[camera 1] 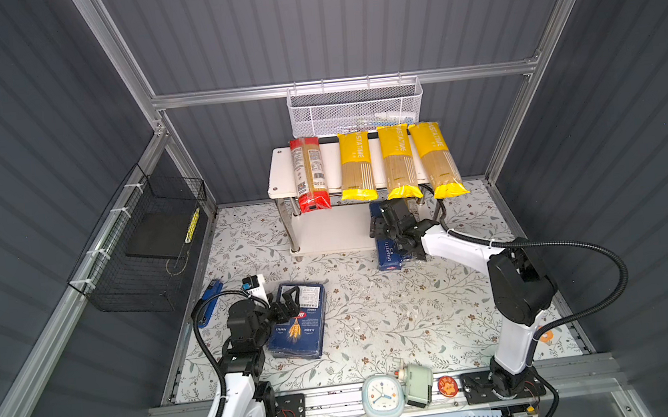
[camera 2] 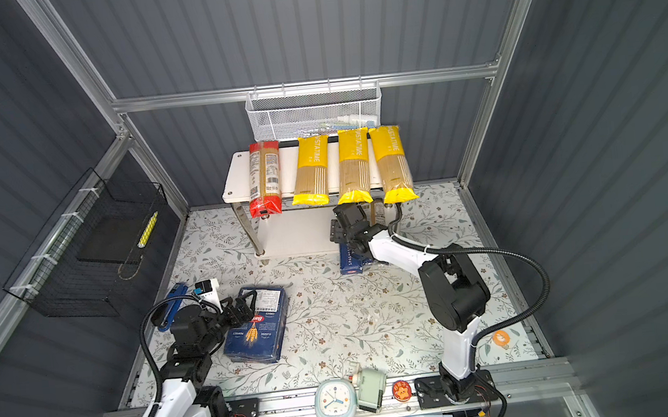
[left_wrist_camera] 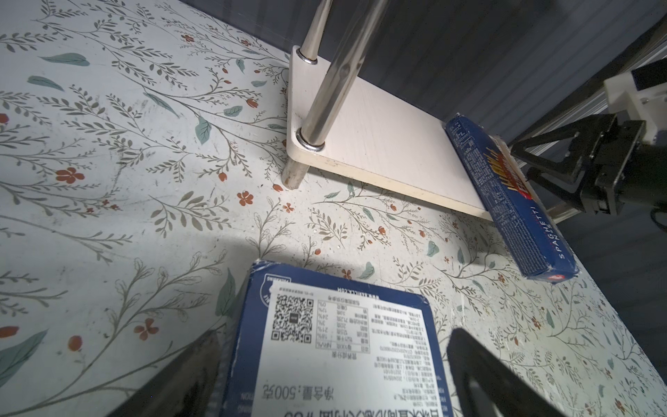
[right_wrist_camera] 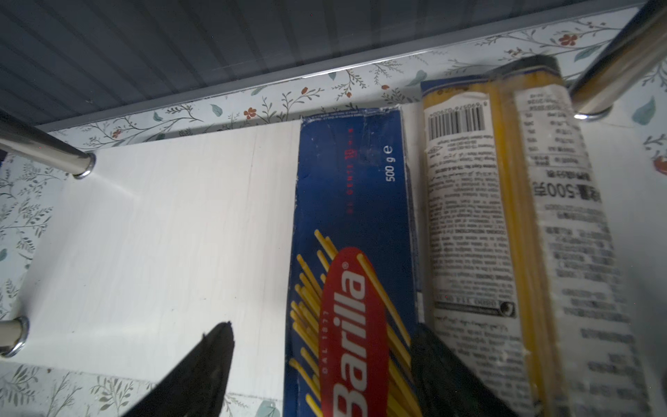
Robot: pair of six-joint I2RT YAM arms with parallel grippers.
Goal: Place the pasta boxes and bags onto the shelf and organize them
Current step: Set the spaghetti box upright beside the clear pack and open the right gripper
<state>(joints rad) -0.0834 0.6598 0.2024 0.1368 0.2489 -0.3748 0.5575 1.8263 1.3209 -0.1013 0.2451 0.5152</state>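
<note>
Top board of shelf [camera 1: 278, 169]: four bags laid side by side, ends overhanging the near edge. From the left, a red-ended bag [camera 1: 310, 174], then three yellow bags [camera 1: 356, 165] [camera 1: 399, 161] [camera 1: 436, 160]. This tier looks finished.

Lower board [right_wrist_camera: 162, 216]: spaghetti box [right_wrist_camera: 353, 216] lies lengthwise at its right part, far end close to the board's far edge. Both top views show its near end sticking out over the table [camera 1: 376, 318]. Just right of it lies the dark-ended bag [right_wrist_camera: 505, 216], close alongside. Left half of the board is bare.

Right gripper [right_wrist_camera: 321, 326]: low at the shelf's near right corner, jaws apart and straddling the spaghetti box. A clear gap shows on one side; the other finger sits at the seam between box and bag. Nothing clamped, so the box reads as set down.

Left gripper [left_wrist_camera: 335, 334]: jaws spread over the far, labelled end of the wide box [camera 1: 300, 329], which lies flat on the near-left table, well apart from the shelf. No grasp evident; whether the fingers touch the carton cannot be told.

Progress, as a judgement: six of seven packs are shelved. The wide box is left to place, likely into the bare left half of the lower board. The spaghetti box may want pushing further in to tidy the row.
</note>
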